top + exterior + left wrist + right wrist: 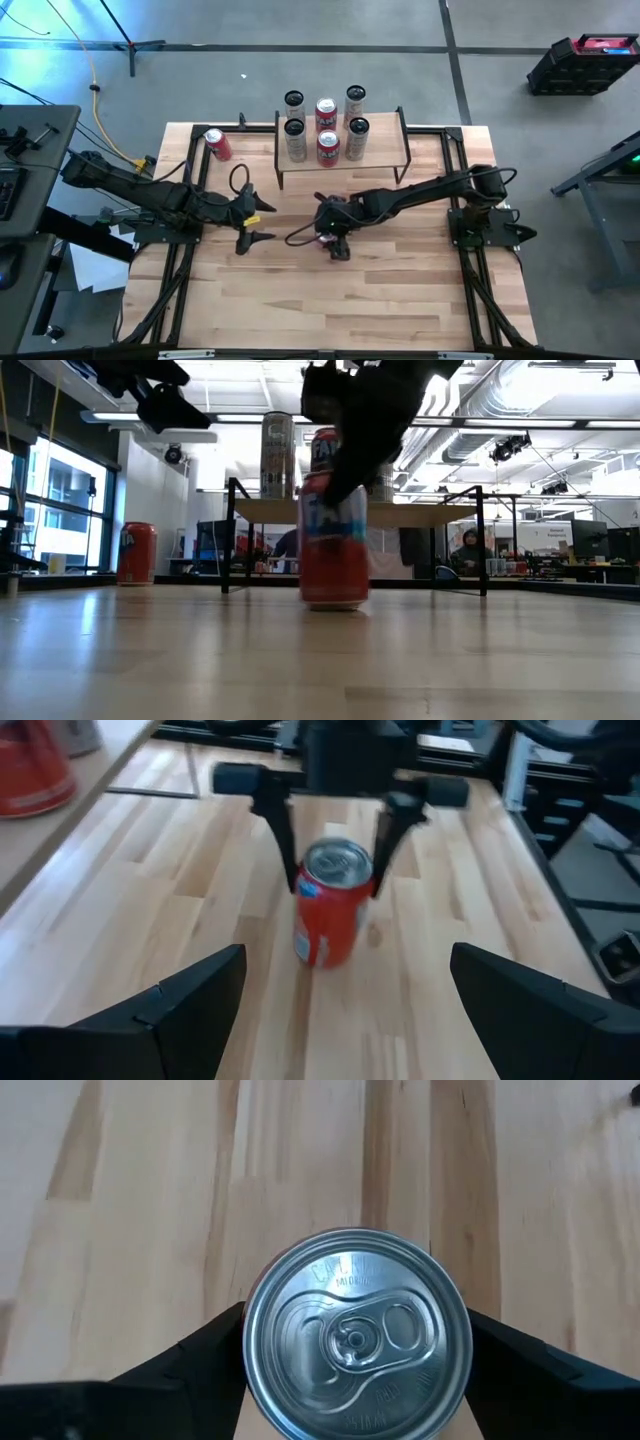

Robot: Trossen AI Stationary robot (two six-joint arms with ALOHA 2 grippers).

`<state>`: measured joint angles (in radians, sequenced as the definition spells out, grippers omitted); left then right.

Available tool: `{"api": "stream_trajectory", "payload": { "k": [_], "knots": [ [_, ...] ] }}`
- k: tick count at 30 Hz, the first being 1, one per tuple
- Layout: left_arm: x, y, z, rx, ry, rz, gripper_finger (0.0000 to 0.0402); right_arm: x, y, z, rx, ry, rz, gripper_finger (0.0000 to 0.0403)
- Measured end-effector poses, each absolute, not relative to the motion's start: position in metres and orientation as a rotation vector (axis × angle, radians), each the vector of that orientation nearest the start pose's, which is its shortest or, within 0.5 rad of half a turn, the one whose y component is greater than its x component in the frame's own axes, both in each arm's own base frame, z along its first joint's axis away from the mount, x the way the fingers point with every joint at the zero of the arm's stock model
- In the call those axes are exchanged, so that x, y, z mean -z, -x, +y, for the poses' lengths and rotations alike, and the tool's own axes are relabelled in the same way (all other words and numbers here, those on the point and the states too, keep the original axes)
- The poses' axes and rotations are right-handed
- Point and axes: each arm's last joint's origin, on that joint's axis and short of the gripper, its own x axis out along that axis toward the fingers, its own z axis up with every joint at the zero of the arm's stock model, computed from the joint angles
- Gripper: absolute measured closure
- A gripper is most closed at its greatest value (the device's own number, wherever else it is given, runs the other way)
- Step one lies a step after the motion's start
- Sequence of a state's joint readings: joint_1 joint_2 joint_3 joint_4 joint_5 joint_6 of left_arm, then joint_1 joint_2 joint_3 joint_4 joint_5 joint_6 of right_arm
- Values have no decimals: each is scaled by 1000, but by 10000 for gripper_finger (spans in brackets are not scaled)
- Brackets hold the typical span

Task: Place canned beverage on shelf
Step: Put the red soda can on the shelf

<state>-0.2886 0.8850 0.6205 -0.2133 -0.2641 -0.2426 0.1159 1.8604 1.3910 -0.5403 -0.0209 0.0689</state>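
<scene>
A red canned beverage (333,550) stands upright on its base on the wooden table's middle. My right gripper (335,240) comes down over it from above, shut on it. In the right wrist view the can's silver lid (355,1335) fills the space between the two dark fingers. My left gripper (258,221) hovers open to the can's left and touches nothing. The shelf (385,152) stands at the table's far edge on thin black legs, with several silver and red cans on its plank. My right gripper pinches the can's upper side wall (305,885), just below the lid rim, between its two fingers (283,830). The fingers slant down from above and from the table's right. The can stands upright with its base on the table.
Another red can (217,145) stands at the table's far left, beside the shelf. Black frame rails run along the table's left and right sides. Bare wood lies between the held can and the shelf (420,512) and toward the near edge.
</scene>
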Motion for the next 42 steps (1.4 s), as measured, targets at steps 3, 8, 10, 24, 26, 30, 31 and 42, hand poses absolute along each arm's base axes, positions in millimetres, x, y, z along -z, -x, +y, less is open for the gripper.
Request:
{"api": "stream_trajectory", "payload": {
  "k": [3,8,10,24,26,30,31,42],
  "knots": [
    [-261,-182,-47,-5,109,447,57,-238,-385,47,-119,-1,1000,120],
    [-267,-175,-45,3,117,414,57,-288,-368,45,-137,18,934,117],
    [-269,-173,-44,6,114,404,57,-306,-357,44,-139,17,914,117],
    [-271,-168,-44,39,104,406,57,-415,-235,27,-85,-2,648,115],
    [-270,-168,-44,41,104,410,57,-421,-216,25,-62,-26,660,115],
    [-268,-165,-42,44,123,444,57,-423,-182,12,157,-67,729,115],
    [-268,-165,-42,65,133,450,57,-422,-176,9,221,-68,740,115],
    [-286,-165,-23,19,150,455,57,-423,-170,-49,464,87,795,115]
  ]
}}
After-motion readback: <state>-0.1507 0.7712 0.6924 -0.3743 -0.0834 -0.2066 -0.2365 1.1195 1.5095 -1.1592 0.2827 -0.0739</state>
